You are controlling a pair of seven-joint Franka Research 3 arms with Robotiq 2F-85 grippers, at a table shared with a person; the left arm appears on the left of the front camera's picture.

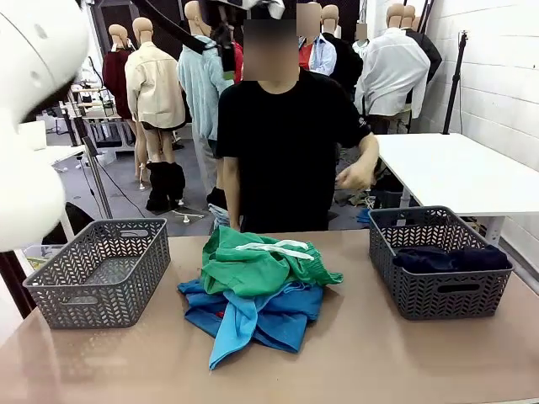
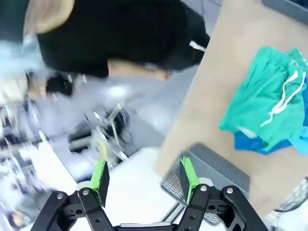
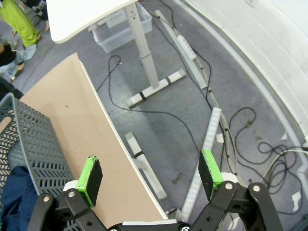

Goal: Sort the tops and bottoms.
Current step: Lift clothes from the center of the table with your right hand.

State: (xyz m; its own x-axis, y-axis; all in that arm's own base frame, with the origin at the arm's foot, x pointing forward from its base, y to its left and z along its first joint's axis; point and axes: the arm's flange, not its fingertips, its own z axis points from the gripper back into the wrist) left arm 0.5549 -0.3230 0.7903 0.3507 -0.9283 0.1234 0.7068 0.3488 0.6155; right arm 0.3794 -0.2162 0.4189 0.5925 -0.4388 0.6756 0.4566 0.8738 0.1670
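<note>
A pile of clothes lies mid-table. Bright green shorts (image 1: 261, 263) with a white drawstring are on top. Under them lie a medium blue shirt (image 1: 286, 318) and a light turquoise shirt (image 1: 232, 335). A dark navy garment (image 1: 450, 258) rests in the right grey basket (image 1: 438, 295). My left gripper (image 2: 143, 178) is open and empty, high up by the person's head at the table's far side, well away from the green shorts (image 2: 269, 106). My right gripper (image 3: 150, 175) is open and empty above the table's right edge, beside the right basket (image 3: 29, 139) with the navy garment (image 3: 14, 197).
An empty grey basket (image 1: 101, 269) stands at the table's left. A person in a black top (image 1: 286, 143) stands at the far side, behind the pile. A white table (image 1: 463, 168) stands at the back right. Cables cover the floor (image 3: 202, 106) to the right.
</note>
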